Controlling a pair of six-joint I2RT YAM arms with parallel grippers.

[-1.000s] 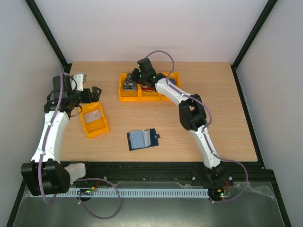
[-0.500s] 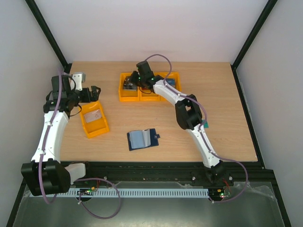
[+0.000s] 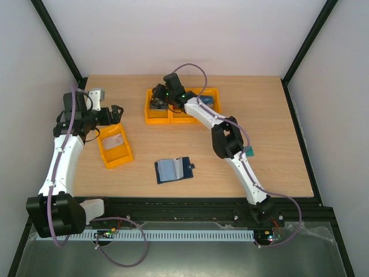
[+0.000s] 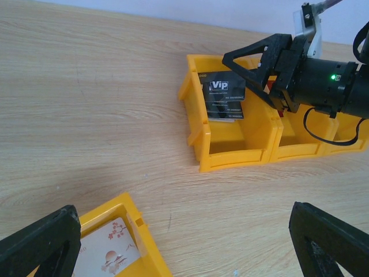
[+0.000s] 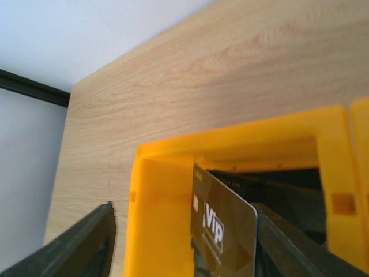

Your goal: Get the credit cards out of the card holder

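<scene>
Right end effector [image 5: 183, 209] spread open over bin [image 5: 161, 173] — black card [image 5: 222, 231] leans inside, could snag a finger on lift-out.

The wooden table [image 3: 277, 115] bears the card holder [image 3: 173, 170], 1 lone orange bin [image 3: 118, 160] and a 3-bin row [image 3: 183, 119].

Left arm [image 3: 60, 161] bent, left fingers [image 4: 40, 245] wide apart; right arm [image 3: 245, 170] outstretched, right fingers [image 5: 86, 245] spread.

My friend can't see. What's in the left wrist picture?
A black card leans inside an orange bin on a wooden table, the right arm's open fingers close beside it. Lower left, a white card lies in another bin.
</scene>
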